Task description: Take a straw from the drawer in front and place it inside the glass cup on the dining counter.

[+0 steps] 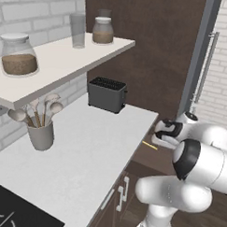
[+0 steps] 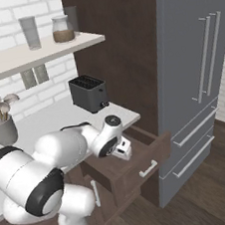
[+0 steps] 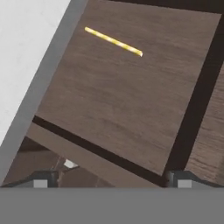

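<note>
From the left base view, one thin yellow straw (image 1: 149,145) lies in the pulled-out drawer (image 1: 148,156) just beside the worktop (image 1: 86,147) edge, with the gripper (image 1: 162,135) above it, apparently holding nothing. The right base view shows the one open drawer (image 2: 141,163) with its silver handle, the gripper (image 2: 123,150) over it. In the hand view, two fingertips (image 3: 40,180) stand wide apart and empty above the drawer floor (image 3: 122,109), where the single yellow, faintly striped straw (image 3: 113,41) lies flat.

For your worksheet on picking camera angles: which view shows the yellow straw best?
The hand view: the straw lies whole and unobstructed on the drawer floor. The left base view gives a short yellow sliver beside the arm. In the right base view I cannot make it out.
</note>
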You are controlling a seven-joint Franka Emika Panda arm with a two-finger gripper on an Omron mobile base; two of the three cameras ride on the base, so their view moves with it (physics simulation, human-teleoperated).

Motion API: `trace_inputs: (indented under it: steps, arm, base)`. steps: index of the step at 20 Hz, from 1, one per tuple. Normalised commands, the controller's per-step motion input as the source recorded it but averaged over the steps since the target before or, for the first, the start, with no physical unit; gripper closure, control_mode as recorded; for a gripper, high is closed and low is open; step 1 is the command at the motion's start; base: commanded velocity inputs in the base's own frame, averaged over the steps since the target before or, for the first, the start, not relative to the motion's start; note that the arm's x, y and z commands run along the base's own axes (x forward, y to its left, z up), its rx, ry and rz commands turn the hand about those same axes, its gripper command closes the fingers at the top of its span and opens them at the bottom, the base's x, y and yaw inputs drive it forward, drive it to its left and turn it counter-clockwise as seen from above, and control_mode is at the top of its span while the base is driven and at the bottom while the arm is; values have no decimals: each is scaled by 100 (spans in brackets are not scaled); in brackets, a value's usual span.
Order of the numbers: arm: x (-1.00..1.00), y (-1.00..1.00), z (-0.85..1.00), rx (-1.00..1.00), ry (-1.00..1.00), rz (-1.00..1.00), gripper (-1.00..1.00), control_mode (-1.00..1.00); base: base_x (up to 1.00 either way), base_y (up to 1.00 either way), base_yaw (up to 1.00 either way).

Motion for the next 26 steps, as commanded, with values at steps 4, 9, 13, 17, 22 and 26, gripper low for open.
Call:
trace_inputs:
  steps: [4,9,13,17,22,26]
  arm:
    - [1,-1,-31,-11,7,0,-100,-100]
    - [0,-23,-34,-10,11,1,-100,-100]
    - [-3,-54,-28,-5,13,0,-100,-100]
    - [-20,-62,-26,-3,10,0,-100,-100]
    - [-26,-71,-25,-1,5,0,-100,-100]
    - [-27,-79,-29,0,5,0,-100,-100]
  base:
    - [0,0,0]
    - [0,0,0]
    - [0,0,0]
    - [0,0,0]
    - [0,0,0]
    - [0,0,0]
